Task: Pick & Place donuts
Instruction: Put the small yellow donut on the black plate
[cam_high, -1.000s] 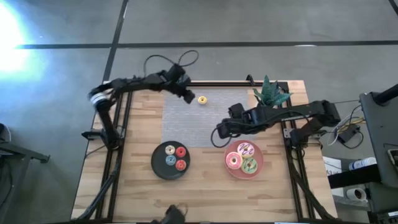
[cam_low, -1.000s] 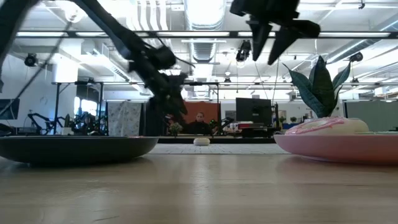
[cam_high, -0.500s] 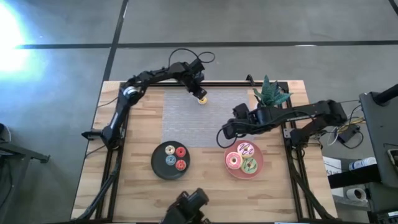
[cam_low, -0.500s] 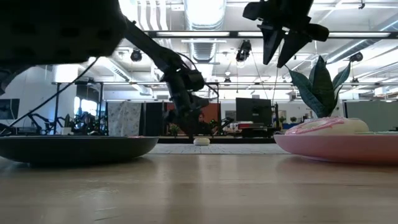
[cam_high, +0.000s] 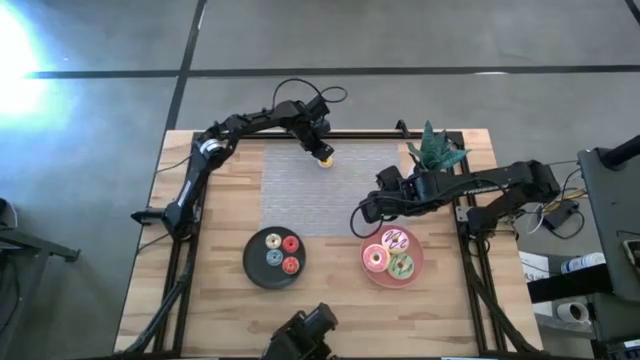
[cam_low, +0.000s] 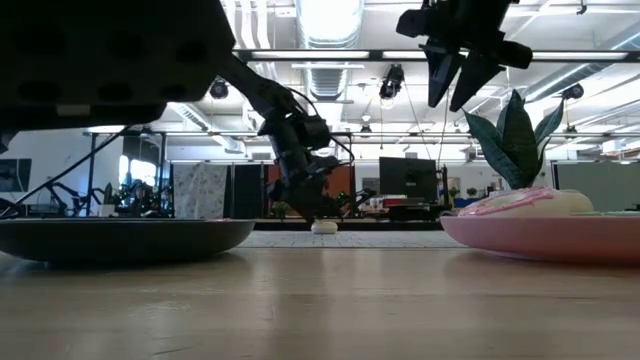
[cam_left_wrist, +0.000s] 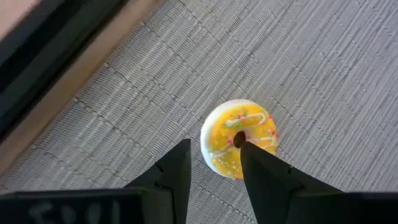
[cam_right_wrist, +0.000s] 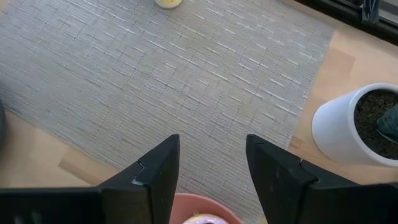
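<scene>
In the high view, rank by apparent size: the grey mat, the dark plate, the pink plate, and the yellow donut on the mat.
1. Grey mat, clearly the largest.
2. Dark plate and pink plate: these look about the same size, so no ranking between them.
3. Yellow donut, by far the smallest, at the left gripper.

Eight donuts (cam_high: 325, 161), two plates (cam_high: 252, 266), one plant (cam_high: 434, 148).

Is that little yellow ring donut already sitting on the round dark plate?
No: the yellow ring donut lies on the grey woven mat under the left gripper, far from the round dark plate.
</scene>
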